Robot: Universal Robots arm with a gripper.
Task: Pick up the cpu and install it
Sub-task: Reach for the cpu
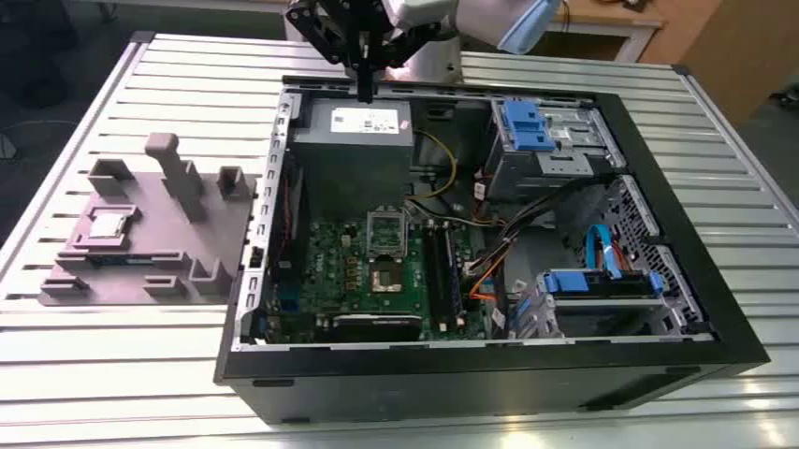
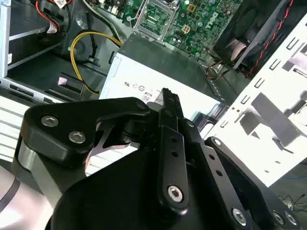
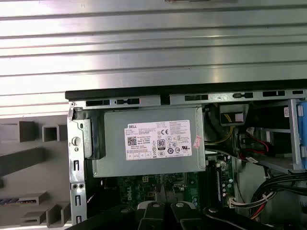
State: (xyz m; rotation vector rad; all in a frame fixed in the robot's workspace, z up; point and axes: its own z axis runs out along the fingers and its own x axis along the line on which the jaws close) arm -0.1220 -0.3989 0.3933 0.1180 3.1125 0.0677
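Observation:
The cpu (image 1: 108, 224), a small silvery square, lies flat on the grey holder block (image 1: 150, 234) at the exterior view's left, outside the computer case. My gripper (image 1: 365, 91) hangs far from it, above the back edge of the case and over the grey power supply box (image 1: 354, 140). Its black fingers are shut together with nothing between them, which both wrist views confirm (image 2: 167, 96) (image 3: 163, 210). On the green motherboard (image 1: 337, 267) the cpu socket (image 1: 385, 274) lies bare, with its metal frame (image 1: 387, 227) flipped up beside it.
The open black case (image 1: 500, 360) rests on a slatted metal table (image 1: 150, 374). Blue-tabbed drive cages (image 1: 544, 140) (image 1: 600, 290) and loose cables (image 1: 500, 253) occupy the exterior view's right half of the case. The power supply (image 3: 148, 143) sits directly under the wrist.

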